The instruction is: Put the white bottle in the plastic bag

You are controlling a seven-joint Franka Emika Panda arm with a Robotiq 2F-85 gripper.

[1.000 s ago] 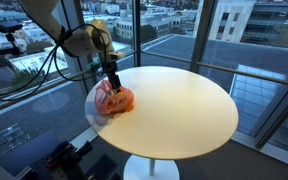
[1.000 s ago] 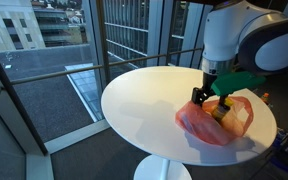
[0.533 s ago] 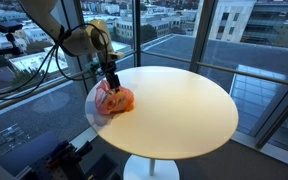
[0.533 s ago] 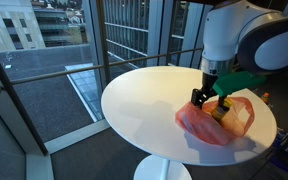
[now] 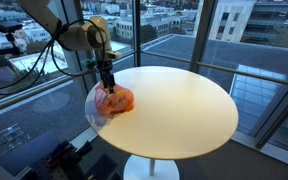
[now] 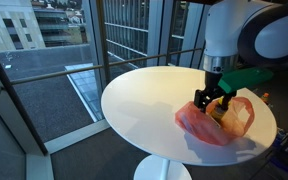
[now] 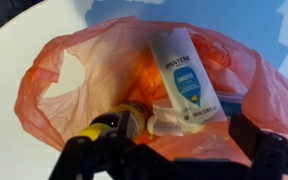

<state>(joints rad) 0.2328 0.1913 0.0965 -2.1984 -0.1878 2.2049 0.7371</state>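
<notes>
White bottle (image 7: 187, 80) inside orange plastic bag (image 7: 109, 58); fingers (image 7: 81, 156) wide, empty, just above

The white robot arm (image 6: 239, 30) bends over from above, wrist held vertical. Its black two-finger end effector (image 6: 212, 100) points straight down, and the fingers (image 7: 81, 155) are spread wide apart with nothing gripped between them.

I am wearing rounded white shells along my arm (image 6: 234, 30), carrying a green bracket (image 6: 246, 76) at the wrist, trailing black cables (image 5: 52, 58), and showing a matte black pincer (image 6: 211, 102).
</notes>
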